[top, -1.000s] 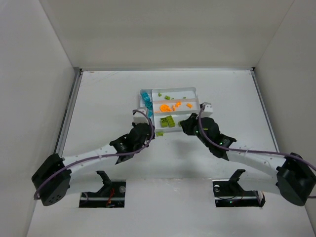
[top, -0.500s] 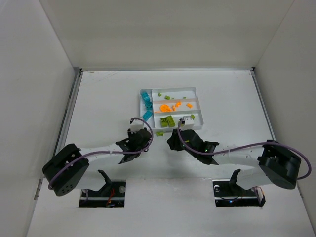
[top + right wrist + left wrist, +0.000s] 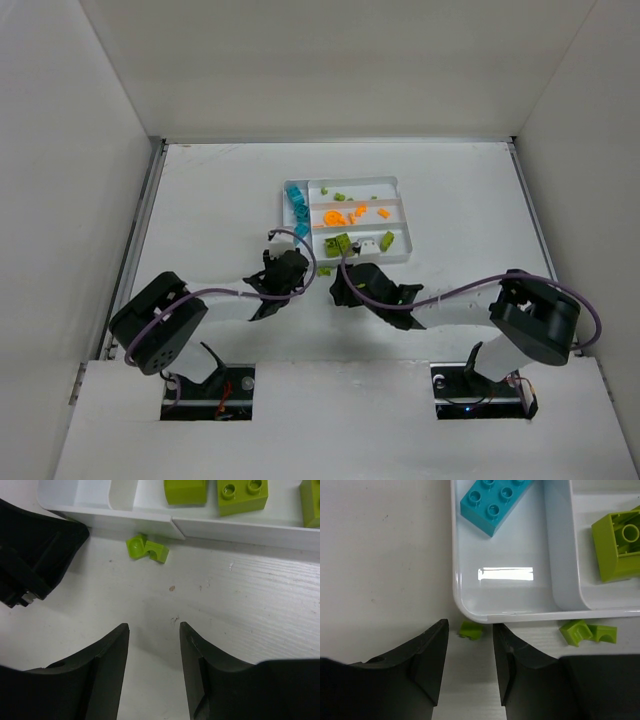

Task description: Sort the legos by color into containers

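The white tray holds the sorted legos: teal ones at its left, orange ones in the middle and lime ones at its front. My left gripper is open at the tray's near left corner. A tiny lime lego lies on the table right at its fingertips, untouched. A teal brick lies in the compartment ahead. My right gripper is open and empty on the table, a short way before a lime lego pair outside the tray's front wall.
The two gripper heads sit close together in front of the tray. The left gripper's black body fills the left of the right wrist view. Lime bricks lie just behind the tray wall. White walls enclose the table.
Both grippers have opened wider. The right gripper has slid left and back from the tray's front right. The left arm's base end has swung in; its gripper stays near the tray corner.
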